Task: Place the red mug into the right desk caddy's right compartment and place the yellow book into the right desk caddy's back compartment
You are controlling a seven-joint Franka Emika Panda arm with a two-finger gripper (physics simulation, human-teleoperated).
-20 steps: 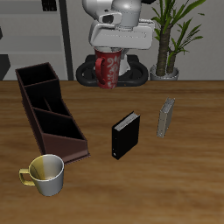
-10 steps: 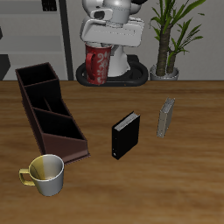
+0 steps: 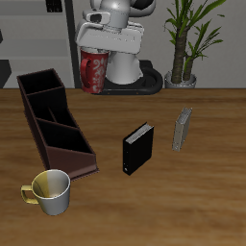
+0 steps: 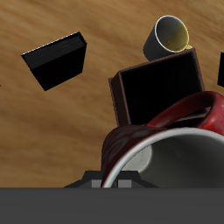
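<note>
- We have the red mug [image 3: 93,73] up in the air, held by the gripper [image 3: 96,53] above the table's back edge, near the far end of the desk caddy [image 3: 53,123]; the fingers are closed on it, though the contact itself is hidden by the arm in the exterior view.
- In the wrist view the mug [image 4: 166,140] fills the foreground with its mouth toward the camera, so we judge it is hanging about upright.
- To do this step well, we should carry the mug high over the caddy's walls, line it up over the right compartment, then come straight down and release low.
- We cannot say from these views which end section that is; the wrist view shows one open section [image 4: 162,85] beyond the mug.
- The grey book [image 3: 182,129] stands upright well apart from the caddy, toward the table's opposite side edge, untouched.
- The black book [image 3: 138,147] stands between it and the caddy, clear of the mug's path.
- The yellow-and-white mug [image 3: 50,189] sits just beside the caddy's near end, close to the table's front edge; we should watch it if the target is that end.
- A potted plant [image 3: 185,38] stands behind the table.
</note>
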